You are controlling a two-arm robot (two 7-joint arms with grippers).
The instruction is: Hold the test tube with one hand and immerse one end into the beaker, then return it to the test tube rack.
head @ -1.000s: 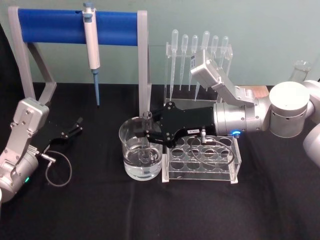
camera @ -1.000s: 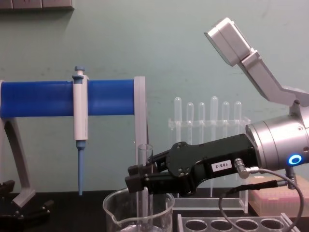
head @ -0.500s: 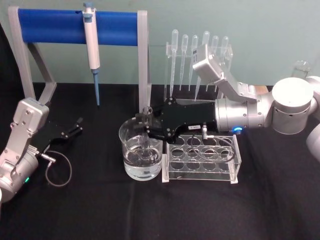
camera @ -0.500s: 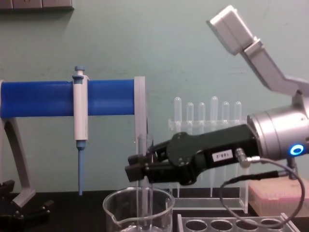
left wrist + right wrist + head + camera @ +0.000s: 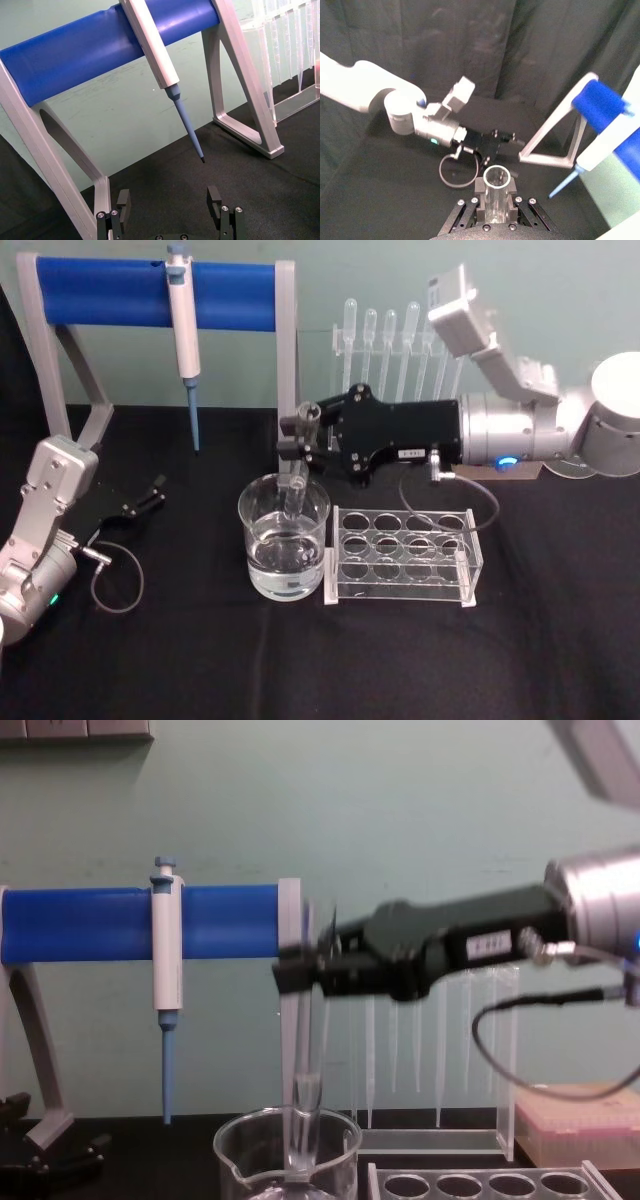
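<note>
While the right end effector (image 5: 303,440) clamps the test tube (image 5: 298,488) in the beaker (image 5: 262,540) — lifting it out — rack (image 5: 400,558) return needs a straight lift; left end effector (image 5: 150,495) idles open, frame left.

right gripper (image 5: 298,438): black, small white label
right wrist (image 5: 495,430): silver cylinder, blue light, looped cable
left arm (image 5: 45,510): silver

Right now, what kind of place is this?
Probably a science lab. The right gripper holds a test tube with its end in a beaker beside a clear rack, and a pipette hangs on a blue stand. The left gripper rests at the left.
</note>
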